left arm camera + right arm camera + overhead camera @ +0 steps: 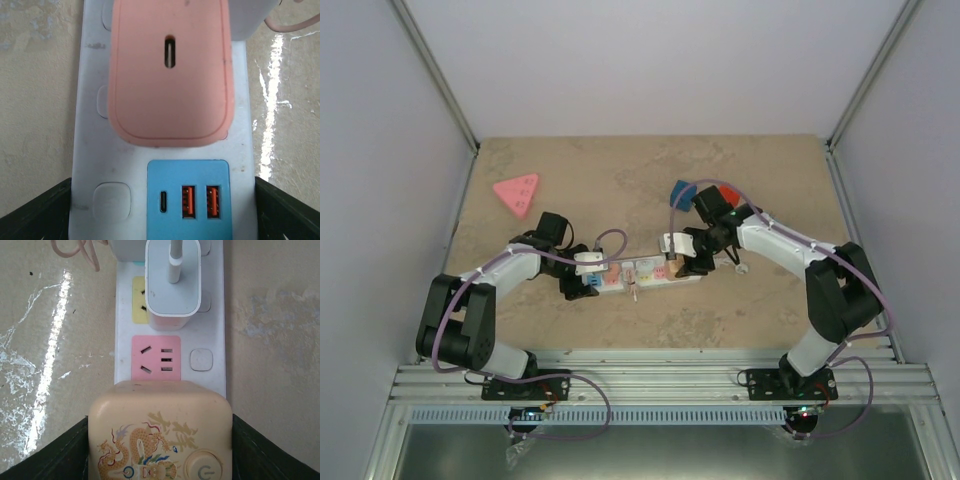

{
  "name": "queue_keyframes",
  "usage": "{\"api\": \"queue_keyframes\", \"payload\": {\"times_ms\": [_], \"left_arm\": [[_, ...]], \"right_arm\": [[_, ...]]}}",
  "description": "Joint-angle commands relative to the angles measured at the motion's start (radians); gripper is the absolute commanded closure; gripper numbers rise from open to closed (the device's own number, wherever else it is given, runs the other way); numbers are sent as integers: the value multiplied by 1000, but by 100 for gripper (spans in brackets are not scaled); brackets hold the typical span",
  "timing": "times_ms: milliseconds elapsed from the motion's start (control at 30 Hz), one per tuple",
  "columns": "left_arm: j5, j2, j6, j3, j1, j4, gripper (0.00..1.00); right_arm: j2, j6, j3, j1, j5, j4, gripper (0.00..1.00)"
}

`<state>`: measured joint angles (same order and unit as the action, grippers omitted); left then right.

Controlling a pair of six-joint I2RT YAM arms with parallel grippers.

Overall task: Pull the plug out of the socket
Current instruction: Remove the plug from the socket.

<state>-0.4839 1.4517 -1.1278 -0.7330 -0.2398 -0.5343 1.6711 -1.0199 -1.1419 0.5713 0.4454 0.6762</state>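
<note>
The socket point(642, 274) is a long white power strip lying across the middle of the table. My left gripper point(582, 283) straddles its left end, by the blue USB panel point(189, 200). The black fingers point(35, 215) press on both long sides of the socket point(100, 150). A pink plug block point(170, 90) sits just beyond. At the other end my right gripper point(692, 262) is shut on the plug point(160, 430), a cream block with a dragon drawing and a round button. Whether its pins are still in the socket point(212, 382) is hidden.
A white charger point(172, 290) with a cable stands over the yellow outlet point(138, 300), beyond the bare pink outlet point(155, 357). A pink triangular block point(517, 193) lies at the far left. Blue point(682, 193) and red point(726, 189) pieces lie behind the right arm.
</note>
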Motion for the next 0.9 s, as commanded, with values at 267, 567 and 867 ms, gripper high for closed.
{"api": "queue_keyframes", "payload": {"times_ms": [267,567,867], "left_arm": [[-44,-11,21,-16,8,49,100],[-48,-11,24,-19,8,48,100],[-52,-13,21,-18,8,48,100]], "right_arm": [[-44,-18,34,-18,50,-36,72],[-95,-27,109,36,-73,-138,72],[-36,-18,21,50,-18,-17,72]]}}
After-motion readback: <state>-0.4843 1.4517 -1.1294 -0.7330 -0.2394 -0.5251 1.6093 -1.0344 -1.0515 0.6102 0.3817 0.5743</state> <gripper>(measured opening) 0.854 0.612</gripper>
